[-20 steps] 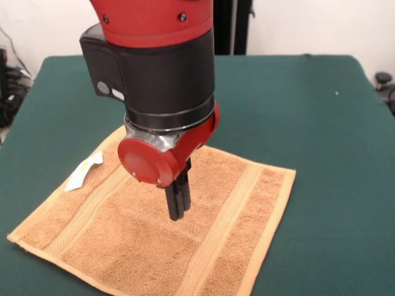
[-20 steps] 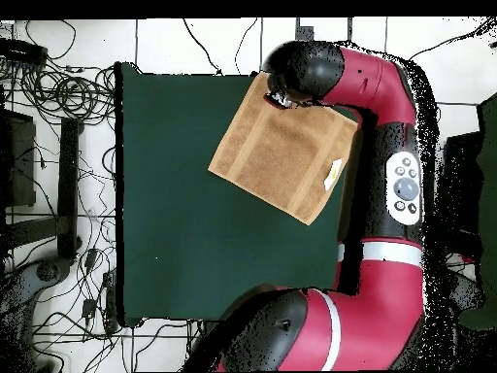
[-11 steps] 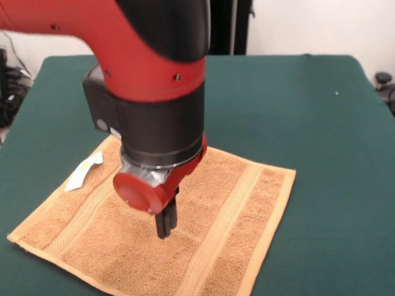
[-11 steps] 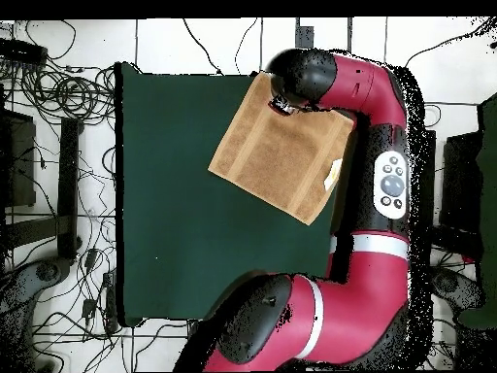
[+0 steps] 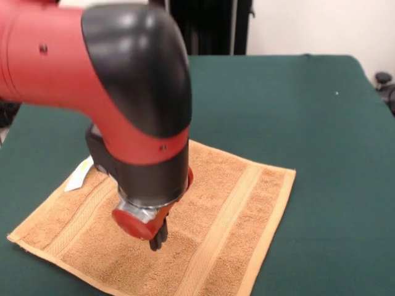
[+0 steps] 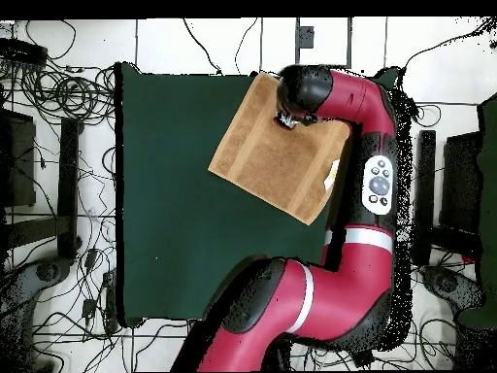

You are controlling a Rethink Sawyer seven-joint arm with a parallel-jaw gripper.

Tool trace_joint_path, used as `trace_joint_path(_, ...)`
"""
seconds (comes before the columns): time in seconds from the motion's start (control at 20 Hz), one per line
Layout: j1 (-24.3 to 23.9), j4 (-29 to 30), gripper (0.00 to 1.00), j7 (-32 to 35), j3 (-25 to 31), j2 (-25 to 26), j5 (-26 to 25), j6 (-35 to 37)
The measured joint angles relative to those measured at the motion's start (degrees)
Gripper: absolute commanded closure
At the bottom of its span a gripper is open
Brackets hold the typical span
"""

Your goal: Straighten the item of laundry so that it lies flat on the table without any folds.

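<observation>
Claw (image 5: 158, 242) moved farther away, lower, tips at flat towel (image 5: 234, 209), green table (image 5: 308, 111)

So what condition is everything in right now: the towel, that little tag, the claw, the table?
Towel: spread flat on the table, no folds showing, one corner at the table's edge in the overhead view.
White tag: lying on the towel at its edge.
Claw: pointing down, tips at the towel's surface; shut.
Table: green cloth, holding only the towel.
</observation>
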Motion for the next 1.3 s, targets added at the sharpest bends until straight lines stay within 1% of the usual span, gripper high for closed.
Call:
trace_joint_path(0.05,0.02,-1.33,1.0,0.0,-0.01,1.55,-0.1,1.6)
trace_joint_path(0.2,0.03,-3.65,1.0,0.0,0.05,3.86,0.04,3.71)
trace_joint_path(0.35,0.15,-5.96,1.0,0.0,0.02,4.51,0.08,4.44)
trace_joint_path(0.45,0.14,-6.5,1.0,0.0,0.02,4.72,0.07,4.41)
trace_joint_path(0.75,0.15,-6.58,1.0,0.0,0.02,4.83,0.07,2.23)
trace_joint_path(1.0,0.15,-6.56,1.0,0.0,0.02,4.83,0.08,-2.11)
trace_joint_path(1.3,0.17,-7.59,1.0,0.0,0.09,5.43,0.13,-3.65)
